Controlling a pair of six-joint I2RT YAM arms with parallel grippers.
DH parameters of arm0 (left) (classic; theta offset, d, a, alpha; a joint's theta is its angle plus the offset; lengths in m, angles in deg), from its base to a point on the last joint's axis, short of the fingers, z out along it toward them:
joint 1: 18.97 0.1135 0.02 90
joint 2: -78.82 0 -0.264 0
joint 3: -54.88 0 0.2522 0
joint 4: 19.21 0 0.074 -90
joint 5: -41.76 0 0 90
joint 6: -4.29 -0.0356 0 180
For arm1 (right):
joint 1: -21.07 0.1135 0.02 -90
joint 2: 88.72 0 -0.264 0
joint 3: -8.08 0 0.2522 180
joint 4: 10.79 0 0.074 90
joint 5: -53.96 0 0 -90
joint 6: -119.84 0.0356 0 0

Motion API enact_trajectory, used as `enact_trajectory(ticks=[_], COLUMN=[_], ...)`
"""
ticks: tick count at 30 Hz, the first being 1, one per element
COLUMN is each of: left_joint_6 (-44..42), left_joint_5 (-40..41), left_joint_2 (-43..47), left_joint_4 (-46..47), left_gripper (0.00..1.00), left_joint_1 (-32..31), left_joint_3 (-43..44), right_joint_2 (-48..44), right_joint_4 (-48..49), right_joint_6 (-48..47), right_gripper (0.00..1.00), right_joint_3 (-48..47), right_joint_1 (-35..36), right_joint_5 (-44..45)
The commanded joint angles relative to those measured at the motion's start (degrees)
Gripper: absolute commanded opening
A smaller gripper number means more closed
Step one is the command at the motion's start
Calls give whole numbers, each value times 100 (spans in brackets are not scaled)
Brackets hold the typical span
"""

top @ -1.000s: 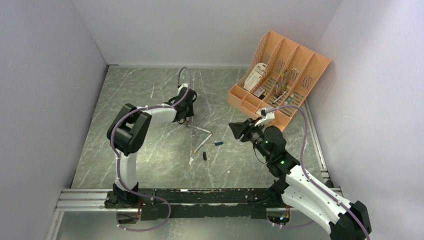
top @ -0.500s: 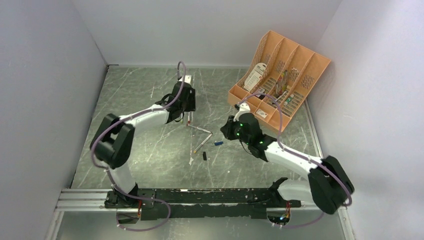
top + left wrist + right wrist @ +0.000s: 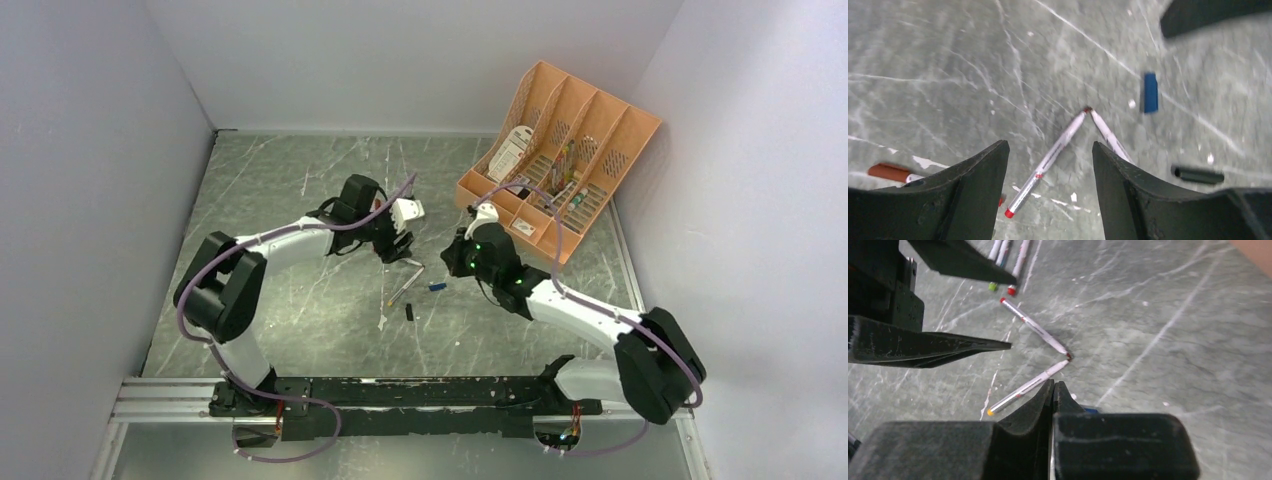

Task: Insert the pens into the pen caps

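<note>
Left wrist: left claw (image 3: 1049,147) released over two pens (image 3: 1048,160) in V on bench (image 3: 948,75); blue cap (image 3: 1149,92), black cap (image 3: 1198,175) beside. Right claw (image 3: 1053,385) clenched, empty. Step: pen pickup. Next: lower, pinch one barrel.

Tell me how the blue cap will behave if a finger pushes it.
The blue cap is short and stubby, so probably light and easily skidded. Lying on its side on the smooth table, it may roll away.
</note>
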Motion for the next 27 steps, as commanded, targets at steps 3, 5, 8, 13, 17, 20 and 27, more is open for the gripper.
enact_trajectory(ticks=[3,5,8,13,17,20,27], left_joint_6=[-2127,-2349,-2619,-2791,-2985,-2965,-2762], left_joint_5=[-1987,-1961,-1839,-1869,-1843,-1752,-1460], left_joint_2=[-479,-715,-1128,-1354,-1344,-1480,-1718], left_joint_4=[-1588,-1982,-2500,-2471,-2609,-2666,-2518], left_gripper=[66,57,56,51,50,50,50], left_joint_1=[566,575,571,552,553,534,430], left_joint_3=[674,957,1346,1432,1374,1407,1359], right_joint_2=[-794,-968,-1119,-1060,-968,-934,-1019], right_joint_4=[-650,-710,-666,-641,-651,-577,-534], right_joint_6=[185,243,328,360,308,281,350], right_gripper=[0,0,0,0,0,0,0], right_joint_3=[412,528,693,726,695,689,642], right_joint_1=[-252,-277,-292,-306,-324,-338,-405], right_joint_5=[415,437,423,333,337,261,-58])
